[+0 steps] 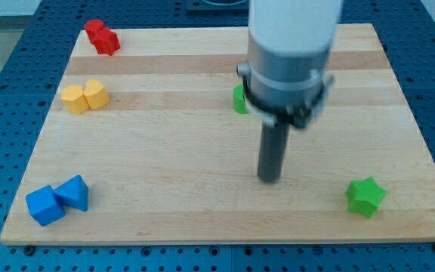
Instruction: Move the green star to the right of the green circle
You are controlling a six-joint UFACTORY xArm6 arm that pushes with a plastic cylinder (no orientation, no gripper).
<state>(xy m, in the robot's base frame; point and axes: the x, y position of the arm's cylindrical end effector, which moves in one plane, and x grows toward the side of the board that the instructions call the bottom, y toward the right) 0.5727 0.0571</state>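
A green star point(365, 196) lies near the board's bottom right corner. A green block point(239, 100), most likely the circle, sits near the middle of the board, partly hidden behind my arm. My tip point(269, 180) rests on the board below that block and well to the left of the star, touching neither.
A wooden board point(165, 204) lies on a blue perforated table. Two red blocks point(102, 37) sit at the top left. Two yellow blocks point(84, 97) sit at the left. Two blue blocks point(57, 199) sit at the bottom left.
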